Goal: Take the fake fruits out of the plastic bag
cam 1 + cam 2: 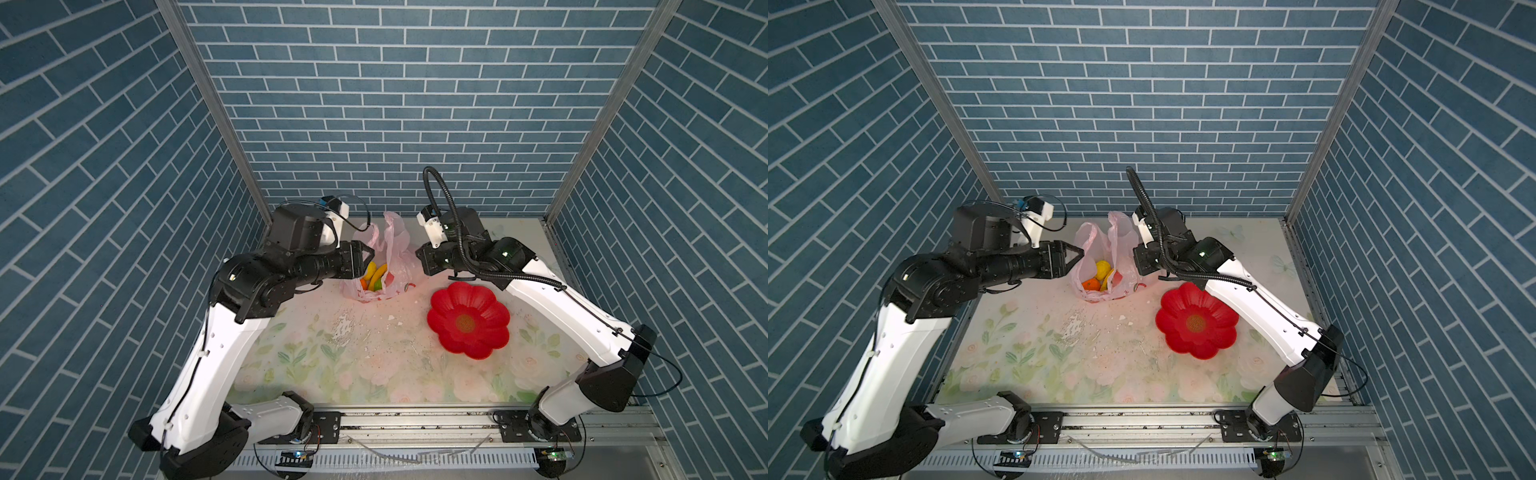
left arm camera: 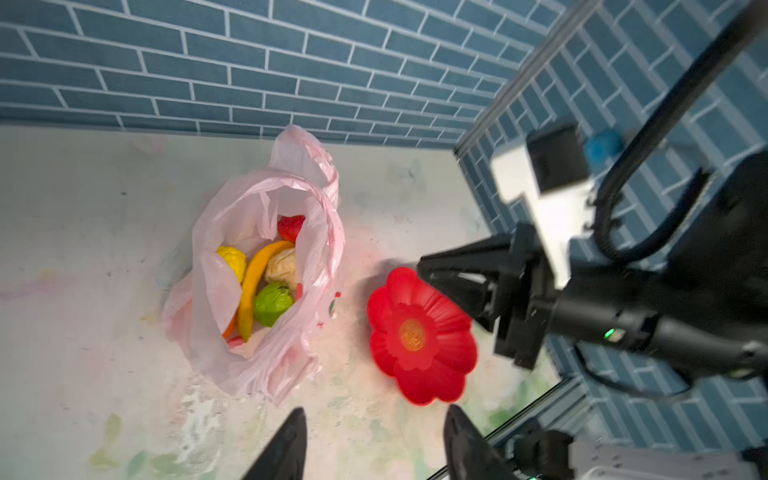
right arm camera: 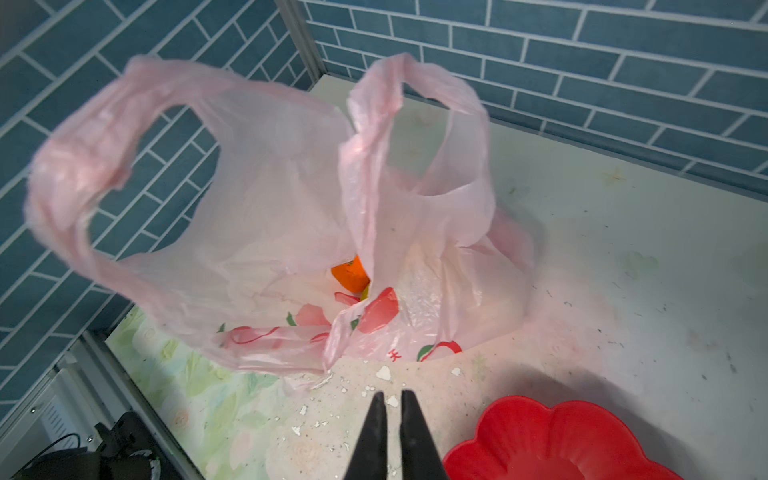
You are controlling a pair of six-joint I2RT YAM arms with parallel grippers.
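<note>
Top views both take in the pale flowered surface, with one pink plastic bag standing toward its far edge between the two arms and one red flower-shaped plate, empty, just to the bag's right. The bag's mouth gapes and its two handle loops stand up. The film looks thin, soft and very light, so it would likely sag or lift along with a fruit; a handle or the rim seems the place to pin it. Six fake fruits show inside from the left wrist view: one banana lying on top, one lemon, one cream ball, one green ball, one red berry and a sliver of one orange; any others are hidden. They look light and smooth, the round ones apt to roll, the banana easiest taken across its middle. The left gripper hangs beside the bag's left handle, jaws apart and empty. The right gripper hovers near the bag and plate, jaws all but together, holding nothing.
</note>
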